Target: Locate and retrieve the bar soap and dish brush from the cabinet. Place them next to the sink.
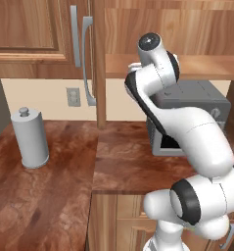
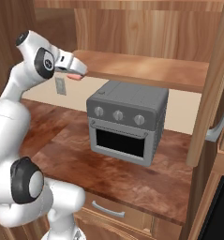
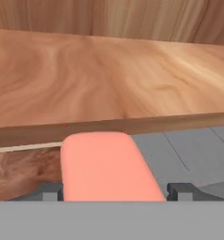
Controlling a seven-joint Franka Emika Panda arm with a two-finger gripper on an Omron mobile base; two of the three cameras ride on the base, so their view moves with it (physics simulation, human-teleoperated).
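Salmon-pink bar soap (image 3: 106, 166) sits clamped in the claw (image 2: 76, 70) at the cabinet (image 2: 146, 70) shelf's edge.

A reddish-brown marbled stone countertop (image 1: 50, 171) meets a cream wall (image 1: 45, 95) with a pale outlet plate (image 1: 73, 96) — on it stand a grey canister-shaped paper-towel holder (image 1: 29, 138) and a boxy grey toaster oven (image 2: 126, 121).

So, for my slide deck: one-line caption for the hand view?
Hand holding the salmon-pink bar soap just off the cabinet shelf's front edge, grey toaster oven below.
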